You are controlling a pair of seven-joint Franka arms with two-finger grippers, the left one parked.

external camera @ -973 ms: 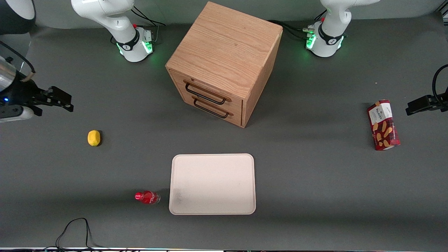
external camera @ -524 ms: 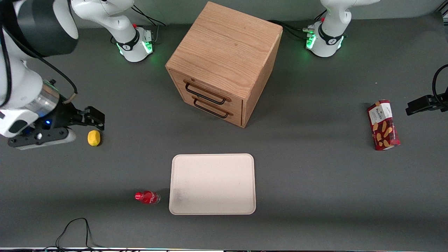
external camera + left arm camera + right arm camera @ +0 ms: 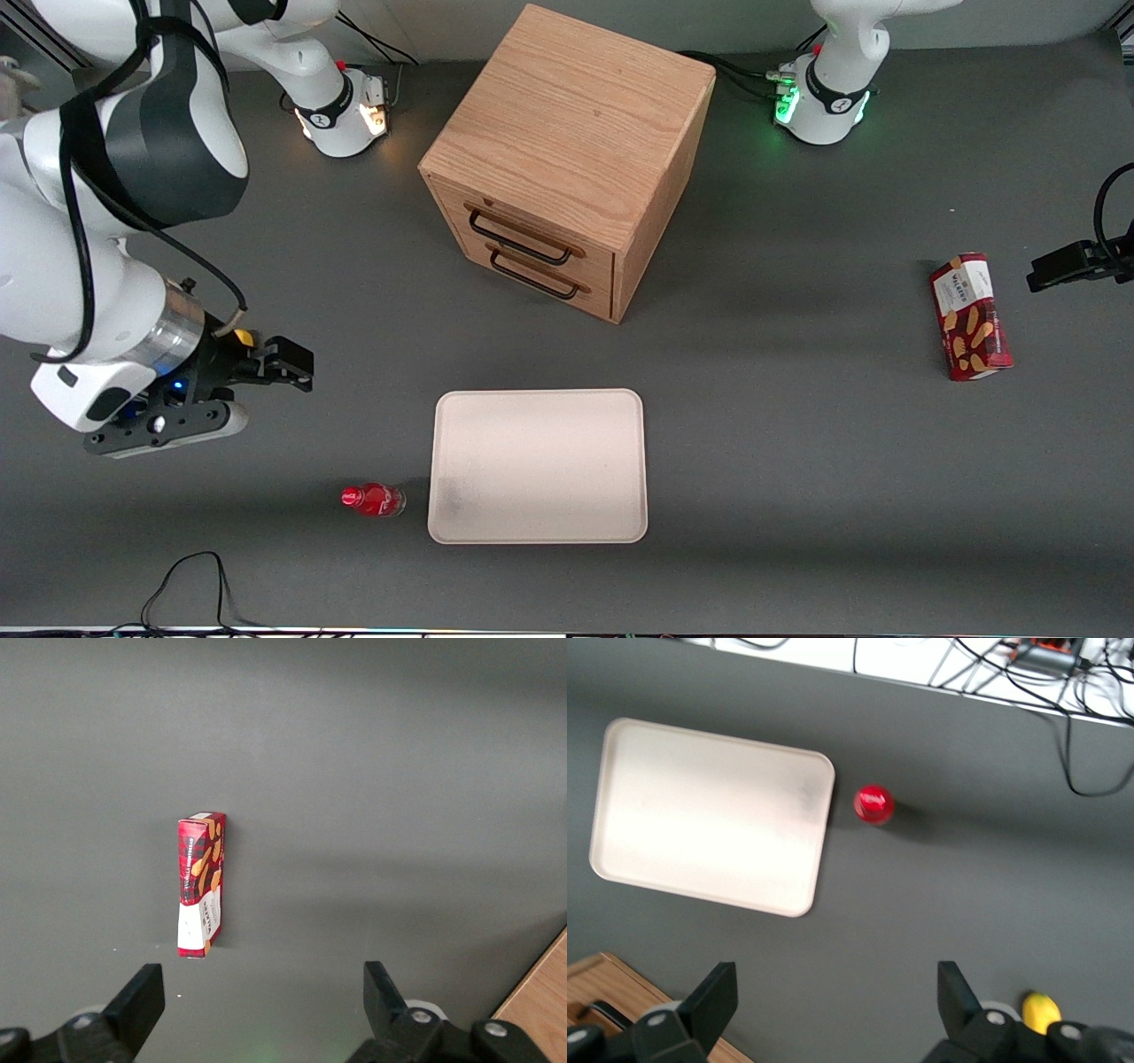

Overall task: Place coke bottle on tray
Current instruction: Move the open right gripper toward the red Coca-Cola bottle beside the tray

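Gripper [image 3: 285,365] mid-left of frame, fingers spread apart, holding nothing. Coke bottle [image 3: 373,500] upright on table, lower left, just beside tray [image 3: 538,464] edge, not on it

The gripper [image 3: 288,365] is hanging with fingers spread above bare table, toward the working arm's end, nearer to the front camera than the coke bottle [image 3: 373,500]. Bare table is lying between the two. The bottle is standing upright just beside the tray [image 3: 537,416], a narrow gap separating them. The yellow ball [image 3: 1041,1010] is sitting under the wrist. The wooden cabinet [image 3: 567,159] is standing well apart.
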